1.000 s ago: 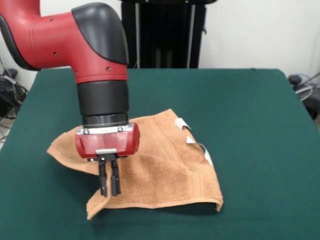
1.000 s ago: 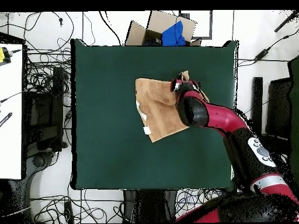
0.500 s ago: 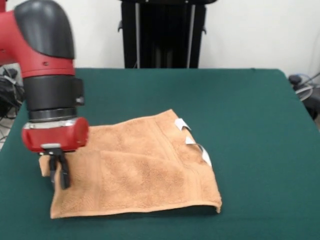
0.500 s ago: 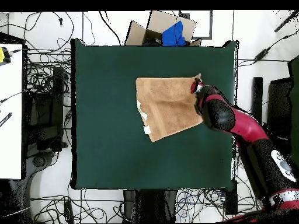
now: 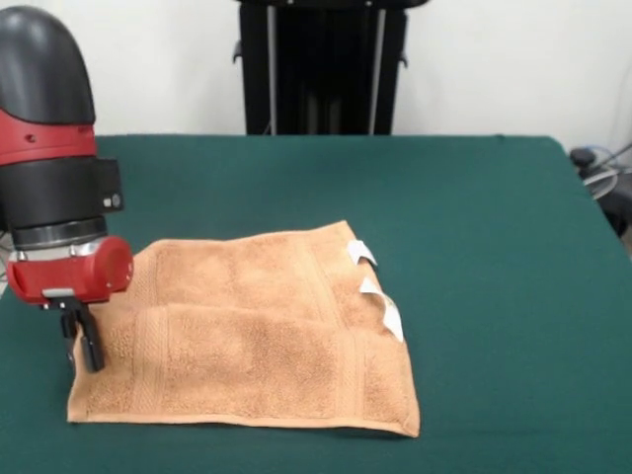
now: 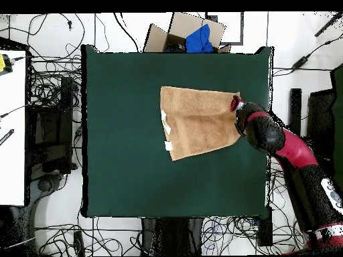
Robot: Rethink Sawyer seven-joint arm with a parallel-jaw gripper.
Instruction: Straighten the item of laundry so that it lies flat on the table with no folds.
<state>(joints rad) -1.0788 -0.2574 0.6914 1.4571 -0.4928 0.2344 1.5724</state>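
Observation:
The item of laundry (image 5: pixel 257 346) is an orange-tan towel spread out on the green table (image 5: pixel 494 227), with a low crease running across its middle and two white tags (image 5: pixel 360 252) on its right edge. My gripper (image 5: pixel 84 351) is at the towel's left edge, near the front left corner, its fingers shut on the cloth there. In the overhead view the towel (image 6: pixel 197 120) lies in the table's (image 6: pixel 120 167) upper right part, and the gripper (image 6: pixel 235 104) sits at its right corner, close to the table's right edge.
A black stand (image 5: pixel 321 64) rises behind the table. An open cardboard box (image 6: pixel 191 33) with something blue in it lies beyond the table's top edge in the overhead view. Cables cover the floor around, and a white desk (image 6: pixel 12 127) stands at the left.
The gripper has dragged the towel's corner leftward in the front view. The bunched, folded-over cloth has opened into a wide, nearly flat sheet, and the whole towel slid slightly with it.

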